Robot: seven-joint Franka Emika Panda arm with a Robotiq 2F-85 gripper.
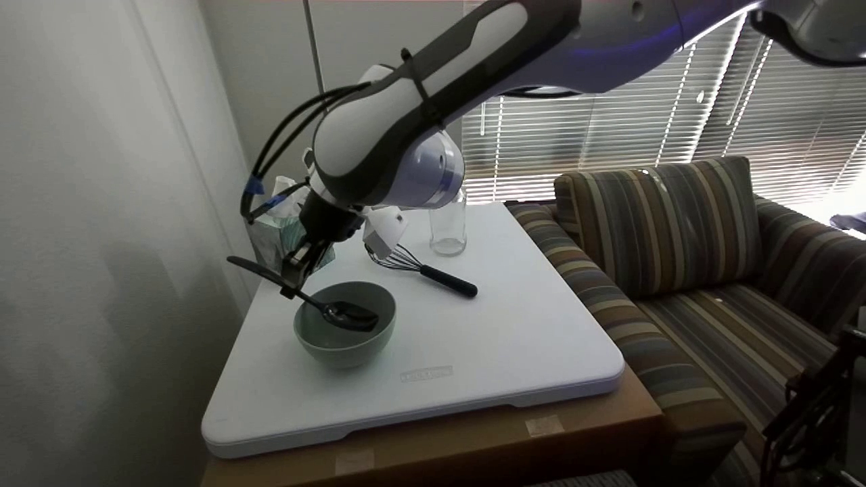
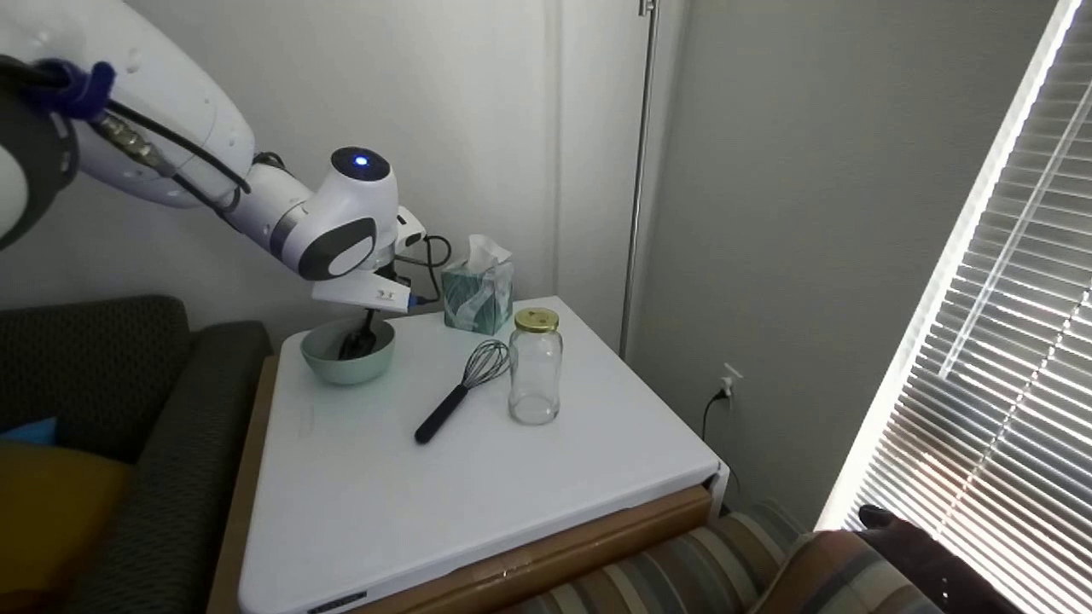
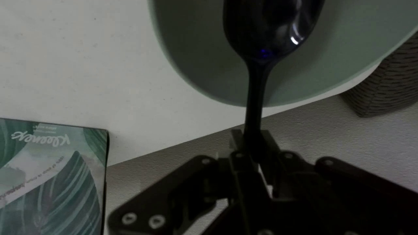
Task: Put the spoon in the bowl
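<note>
Starting with the spoon [image 3: 259, 70], we see its scoop tilted down inside the rim of the bowl [image 1: 348, 357]; whether the two touch we cannot tell. The jaws of the gripper [image 3: 253, 143] are clenched on the handle, a hold that, we judge, lets the scoop lead. Well apart, the whisk [image 2: 452, 401] lies near the upright jar [image 2: 535, 375], presumably hindering nothing.

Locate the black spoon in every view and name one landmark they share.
In an exterior view: the spoon, left of centre, slanting down rightward.
In an exterior view: the spoon, left of centre, handle partly hidden.
Wrist view: the spoon, top, right of centre, running to the gripper.
Shared landmark: the mint-green bowl.
</note>
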